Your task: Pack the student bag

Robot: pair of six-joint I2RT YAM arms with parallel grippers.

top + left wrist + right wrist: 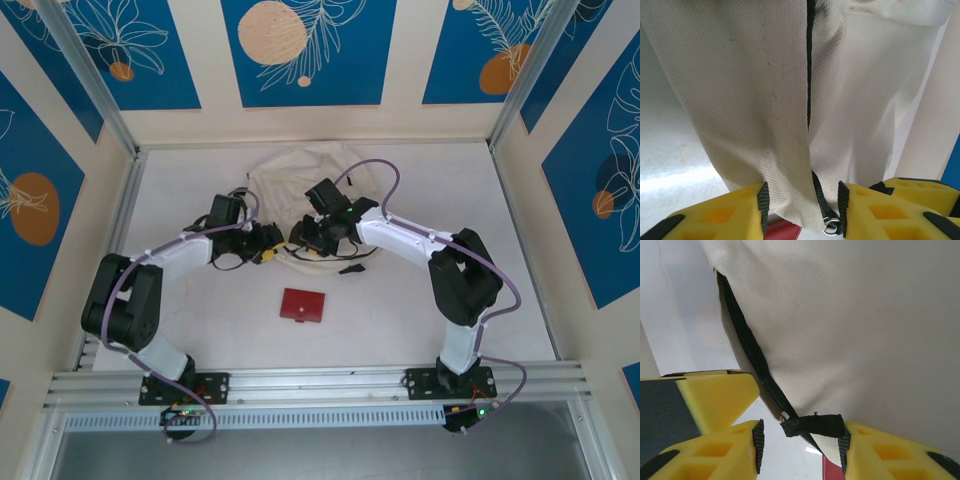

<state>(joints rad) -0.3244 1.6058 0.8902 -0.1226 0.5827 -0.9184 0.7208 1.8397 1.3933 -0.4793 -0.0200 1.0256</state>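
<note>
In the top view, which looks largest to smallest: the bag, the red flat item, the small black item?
1. Bag, clearly largest
2. Red flat item
3. Small black item, smallest

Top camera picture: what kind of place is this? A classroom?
Probably a robot test booth, not a classroom: a left arm and right arm are bolted to a metal rail at the edge of a white table, and blue patterned walls box it in. The student bag lies on the table.
</note>
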